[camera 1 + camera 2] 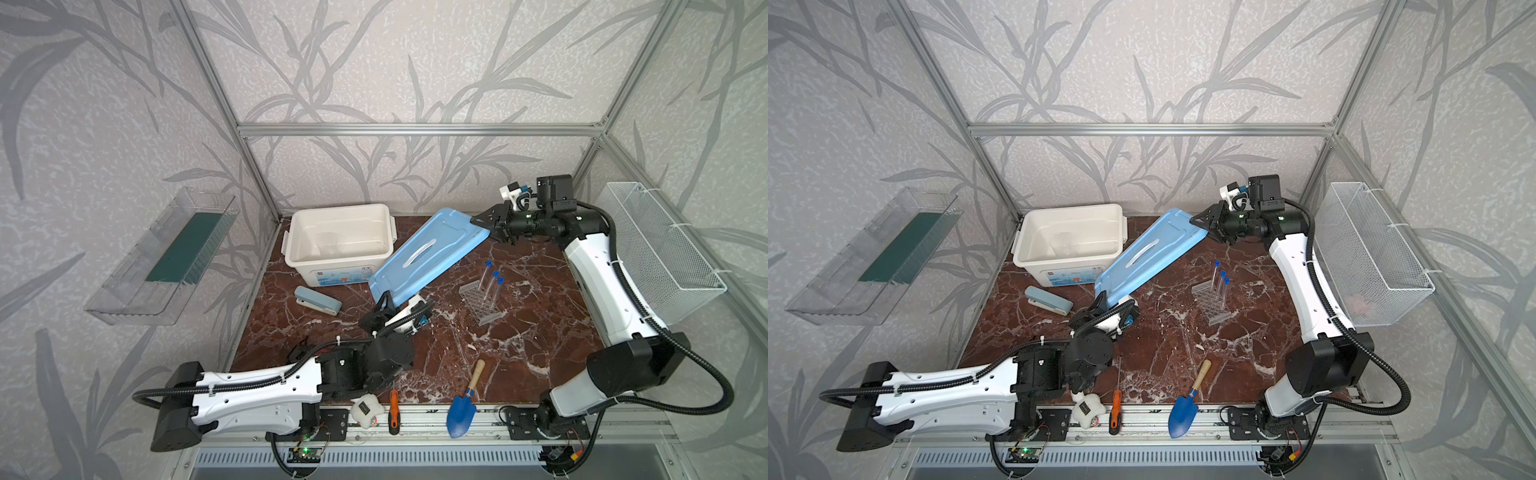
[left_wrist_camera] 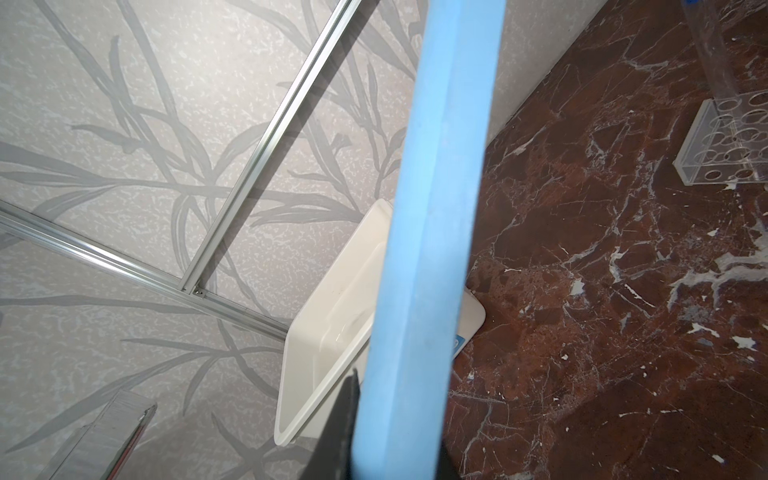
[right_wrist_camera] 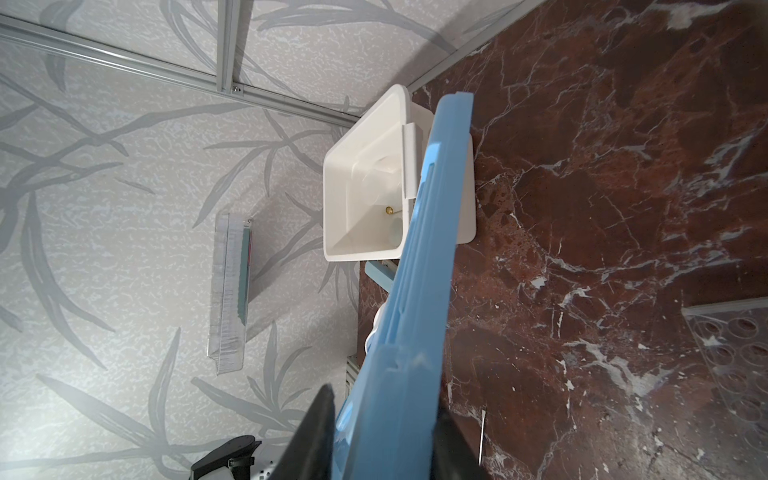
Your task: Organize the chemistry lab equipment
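At lower centre the left gripper (image 1: 383, 300) clenches its jaws on the low end of a tilted light-blue plastic lid (image 1: 440, 237). Right of centre on the red-marble counter (image 1: 519, 353), three clear blue-capped test tubes (image 1: 493, 286) stand in a clear grid rack (image 1: 478, 305). Farther back, the right gripper (image 1: 482, 226) grasps the lid's raised end in its jaws, right of an open white plastic bin (image 1: 303, 270).

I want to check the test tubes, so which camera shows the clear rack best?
A top view: the clear grid rack shows whole on the table, three blue-capped tubes standing in it. The left wrist view catches only one corner at its frame edge; the right wrist view shows only part of the holed top plate.
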Available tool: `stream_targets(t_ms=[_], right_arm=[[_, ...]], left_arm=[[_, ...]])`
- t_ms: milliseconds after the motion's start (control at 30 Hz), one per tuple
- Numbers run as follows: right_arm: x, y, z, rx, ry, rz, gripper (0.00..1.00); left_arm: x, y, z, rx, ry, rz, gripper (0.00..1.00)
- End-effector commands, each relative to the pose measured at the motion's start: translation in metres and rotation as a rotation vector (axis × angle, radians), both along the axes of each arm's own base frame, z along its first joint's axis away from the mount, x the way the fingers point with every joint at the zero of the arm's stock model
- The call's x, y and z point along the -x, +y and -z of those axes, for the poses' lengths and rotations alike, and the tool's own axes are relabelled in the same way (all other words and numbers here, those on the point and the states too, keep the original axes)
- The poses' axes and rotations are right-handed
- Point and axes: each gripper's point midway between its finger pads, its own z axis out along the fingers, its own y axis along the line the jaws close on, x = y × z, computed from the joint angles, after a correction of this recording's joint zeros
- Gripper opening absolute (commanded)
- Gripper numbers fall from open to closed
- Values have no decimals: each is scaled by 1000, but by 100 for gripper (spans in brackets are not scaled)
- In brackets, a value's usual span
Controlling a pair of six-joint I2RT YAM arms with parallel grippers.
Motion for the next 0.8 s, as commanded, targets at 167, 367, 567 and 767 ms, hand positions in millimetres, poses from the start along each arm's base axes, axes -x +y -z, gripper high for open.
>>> stream_targets(t_ms=[167,367,567,767], right_arm=[[2,15,0,-23,-39,-76,38],[2,17,-3,-45,-48,-78,25],[2,17,-17,-73,-82,-67,15],[13,8,-35,-81,-124,-48,13]], left_arm=[[3,-12,-10,133,1,63,14],[2,-14,-7,134,2,62,36],[7,-13,-7,227,34,105,45],[17,-19,-12,374,102,206,53]])
